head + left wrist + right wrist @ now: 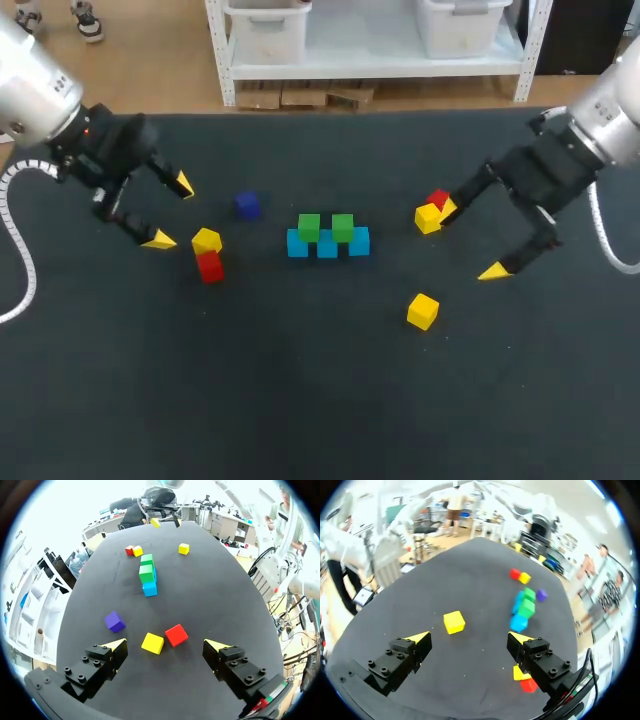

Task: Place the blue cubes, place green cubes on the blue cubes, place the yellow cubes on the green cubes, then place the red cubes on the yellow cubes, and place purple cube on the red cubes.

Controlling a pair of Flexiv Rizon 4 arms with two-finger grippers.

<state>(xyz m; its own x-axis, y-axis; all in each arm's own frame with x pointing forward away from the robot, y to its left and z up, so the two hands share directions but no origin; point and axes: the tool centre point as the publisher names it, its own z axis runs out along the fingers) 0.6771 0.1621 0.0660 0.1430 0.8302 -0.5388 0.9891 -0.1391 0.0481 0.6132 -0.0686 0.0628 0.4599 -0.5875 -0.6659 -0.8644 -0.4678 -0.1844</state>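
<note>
Head view: left end effector (pixel 171 212) and right end effector (pixel 470 240) spread wide (green cubes (pixel 309 226) atop blue cubes (pixel 327 246)).

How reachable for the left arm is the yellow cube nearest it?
Probably yes: the left gripper is open, the yellow cube lies uncovered just ahead; the red cube beside it might crowd a finger.

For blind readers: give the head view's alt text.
Two green cubes sit on three blue cubes mid-table. The left gripper and right gripper, both open, each hover by a red-and-yellow pair; a purple cube and lone yellow cube lie loose.
</note>
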